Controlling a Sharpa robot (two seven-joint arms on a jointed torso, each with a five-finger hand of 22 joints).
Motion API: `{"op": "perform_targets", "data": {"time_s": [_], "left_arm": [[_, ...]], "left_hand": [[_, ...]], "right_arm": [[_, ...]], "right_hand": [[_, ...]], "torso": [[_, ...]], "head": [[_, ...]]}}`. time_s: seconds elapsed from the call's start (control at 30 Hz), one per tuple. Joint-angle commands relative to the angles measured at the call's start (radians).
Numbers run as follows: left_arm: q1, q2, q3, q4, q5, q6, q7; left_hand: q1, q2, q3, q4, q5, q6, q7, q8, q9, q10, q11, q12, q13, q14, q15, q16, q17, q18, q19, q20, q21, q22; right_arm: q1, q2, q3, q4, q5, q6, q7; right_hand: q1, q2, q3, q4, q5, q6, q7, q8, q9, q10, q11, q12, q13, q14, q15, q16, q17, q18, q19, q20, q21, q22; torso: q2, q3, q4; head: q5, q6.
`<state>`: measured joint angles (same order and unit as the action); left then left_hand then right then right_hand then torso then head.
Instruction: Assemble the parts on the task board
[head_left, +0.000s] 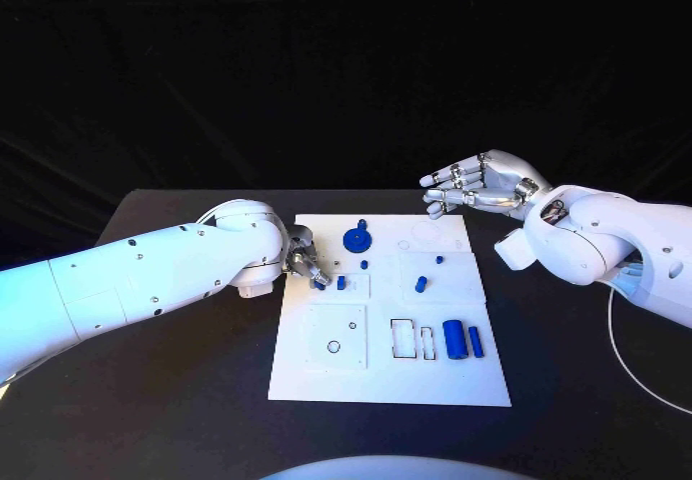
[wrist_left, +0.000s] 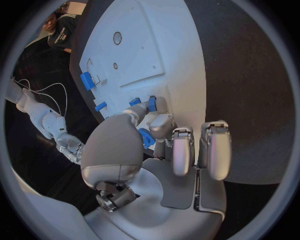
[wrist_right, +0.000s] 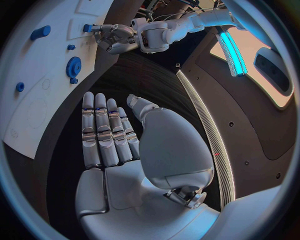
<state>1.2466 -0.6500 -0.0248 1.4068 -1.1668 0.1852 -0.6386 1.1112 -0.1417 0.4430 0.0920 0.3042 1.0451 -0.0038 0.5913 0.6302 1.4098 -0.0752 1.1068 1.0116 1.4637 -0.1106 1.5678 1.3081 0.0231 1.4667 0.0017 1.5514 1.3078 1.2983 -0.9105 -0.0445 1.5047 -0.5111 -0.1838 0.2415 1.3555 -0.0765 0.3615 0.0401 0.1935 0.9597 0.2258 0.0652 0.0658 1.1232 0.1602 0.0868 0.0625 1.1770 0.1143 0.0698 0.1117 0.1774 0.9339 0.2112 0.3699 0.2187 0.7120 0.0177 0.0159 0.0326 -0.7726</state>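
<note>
We see the left hand pinching a small blue part at its fingertips, over the task board; right hand hovers open, empty.

Bright, cool light is falling from above onto the flat white task board, which is standing out brightly against the matte black table and the dark backdrop. A bluish tint is washing over the glossy white left arm. In both wrist views, fisheye distortion is bending the board's straight edges and darkening the circle's rim. A glowing cyan light strip is shining in the right wrist view.
</note>
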Motion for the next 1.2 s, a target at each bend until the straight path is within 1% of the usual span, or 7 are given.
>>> {"op": "perform_targets", "data": {"time_s": [0.03, 0.2, 0.37, 0.47, 0.7, 0.87, 1.2], "left_arm": [[-0.001, 0.000, 0.000, 0.001, -0.016, 0.010, -0.007], [-0.001, 0.002, 0.000, 0.001, -0.016, 0.011, -0.007], [0.000, 0.004, 0.000, -0.001, -0.016, 0.023, -0.009], [0.000, 0.006, 0.000, -0.004, -0.016, 0.036, -0.011], [0.001, 0.007, 0.000, -0.010, -0.016, 0.046, -0.013], [0.001, 0.008, 0.000, -0.012, -0.016, 0.043, -0.014], [0.001, 0.009, 0.000, -0.016, -0.016, 0.039, -0.015]], "left_hand": [[0.016, 0.002, 0.006, -0.007, 0.006, 0.000, -0.007, 0.000, 0.000, 0.008, 0.002, 0.004, 0.003, 0.107, -0.007, 0.003, 0.263, -0.019, 0.099, -0.007, 0.006, 0.255], [0.018, 0.007, 0.015, -0.007, 0.006, 0.005, -0.006, 0.001, 0.000, 0.013, 0.003, 0.009, 0.008, 0.107, -0.007, 0.003, 0.263, -0.021, 0.101, -0.007, 0.011, 0.258], [-0.036, 0.008, -0.001, 0.032, 0.002, 0.013, -0.003, 0.001, 0.000, 0.017, 0.005, 0.009, 0.010, 0.107, -0.005, 0.003, 0.263, -0.022, 0.102, -0.005, 0.014, 0.260], [-0.083, 0.001, -0.034, 0.064, -0.003, 0.019, -0.001, 0.003, 0.001, 0.019, 0.007, 0.011, 0.012, 0.107, -0.004, 0.003, 0.263, -0.023, 0.103, -0.004, 0.018, 0.262], [-0.118, 0.002, -0.095, 0.093, -0.006, 0.024, -0.001, 0.005, 0.004, 0.020, 0.007, 0.011, 0.014, 0.107, -0.004, 0.003, 0.263, -0.023, 0.104, -0.005, 0.019, 0.263], [-0.122, 0.019, -0.151, 0.112, -0.072, 0.026, -0.002, 0.004, 0.005, 0.021, 0.006, 0.012, 0.017, 0.107, -0.005, 0.003, 0.263, -0.023, 0.104, -0.005, 0.019, 0.263], [-0.117, 0.033, -0.196, 0.128, -0.105, 0.025, -0.002, 0.002, 0.006, 0.020, 0.007, 0.011, 0.018, 0.107, -0.005, 0.003, 0.263, -0.023, 0.104, -0.005, 0.019, 0.263]], "right_arm": [[-0.001, 0.001, 0.000, 0.001, -0.001, 0.016, 0.010], [-0.001, 0.001, 0.000, 0.002, -0.001, 0.016, 0.010], [-0.001, 0.000, 0.000, 0.003, -0.001, 0.016, 0.010], [-0.001, -0.001, 0.000, 0.004, -0.001, 0.015, 0.009], [0.000, -0.003, 0.000, 0.006, -0.001, 0.014, 0.010], [0.000, -0.004, 0.000, 0.007, -0.001, 0.014, 0.009], [0.000, -0.005, 0.000, 0.008, -0.001, 0.015, 0.009]], "right_hand": [[-0.005, 0.003, 0.000, -0.006, 0.007, -0.002, -0.001, -0.002, -0.001, -0.003, -0.003, -0.001, -0.001, -0.001, -0.005, -0.004, -0.001, 0.003, 0.006, 0.000, -0.005, -0.001], [-0.005, 0.003, 0.000, -0.006, 0.007, -0.002, -0.001, -0.002, -0.001, -0.003, -0.003, -0.001, -0.001, -0.001, -0.005, -0.004, -0.001, 0.003, 0.006, 0.000, -0.005, -0.001], [-0.005, 0.003, 0.000, -0.006, 0.007, -0.002, -0.001, -0.002, -0.001, -0.003, -0.003, -0.001, -0.001, -0.001, -0.005, -0.004, -0.001, 0.003, 0.006, 0.000, -0.005, -0.001], [-0.005, 0.003, 0.000, -0.006, 0.007, -0.002, -0.001, -0.002, -0.001, -0.003, -0.003, -0.001, -0.001, -0.001, -0.005, -0.004, -0.001, 0.003, 0.006, 0.000, -0.005, -0.001], [-0.008, 0.002, -0.001, -0.005, 0.007, -0.003, 0.000, -0.002, -0.001, -0.004, -0.002, 0.000, -0.001, -0.002, -0.004, -0.004, -0.002, 0.003, 0.007, 0.001, -0.007, -0.002], [-0.008, 0.002, -0.001, -0.005, 0.007, -0.003, 0.000, -0.002, -0.001, -0.004, -0.002, 0.000, -0.001, -0.002, -0.004, -0.004, -0.002, 0.003, 0.007, 0.001, -0.007, -0.002], [-0.009, 0.002, -0.002, -0.005, 0.008, -0.003, 0.000, -0.002, -0.001, -0.005, -0.002, -0.001, -0.001, -0.002, -0.004, -0.004, -0.002, 0.003, 0.007, 0.001, -0.008, -0.003]], "torso": [[0.000, 0.0004, 0.0000], [0.000, 0.0004, -0.0001], [0.000, 0.0007, -0.0001], [0.000, 0.0007, 0.0003], [-0.001, 0.0009, 0.0000], [0.000, 0.0000, -0.0004], [0.000, -0.0001, 0.0009]], "head": [[0.000, 0.000], [0.000, -0.001], [0.000, -0.002], [0.001, -0.004], [0.001, -0.004], [0.000, -0.003], [-0.001, -0.005]]}}
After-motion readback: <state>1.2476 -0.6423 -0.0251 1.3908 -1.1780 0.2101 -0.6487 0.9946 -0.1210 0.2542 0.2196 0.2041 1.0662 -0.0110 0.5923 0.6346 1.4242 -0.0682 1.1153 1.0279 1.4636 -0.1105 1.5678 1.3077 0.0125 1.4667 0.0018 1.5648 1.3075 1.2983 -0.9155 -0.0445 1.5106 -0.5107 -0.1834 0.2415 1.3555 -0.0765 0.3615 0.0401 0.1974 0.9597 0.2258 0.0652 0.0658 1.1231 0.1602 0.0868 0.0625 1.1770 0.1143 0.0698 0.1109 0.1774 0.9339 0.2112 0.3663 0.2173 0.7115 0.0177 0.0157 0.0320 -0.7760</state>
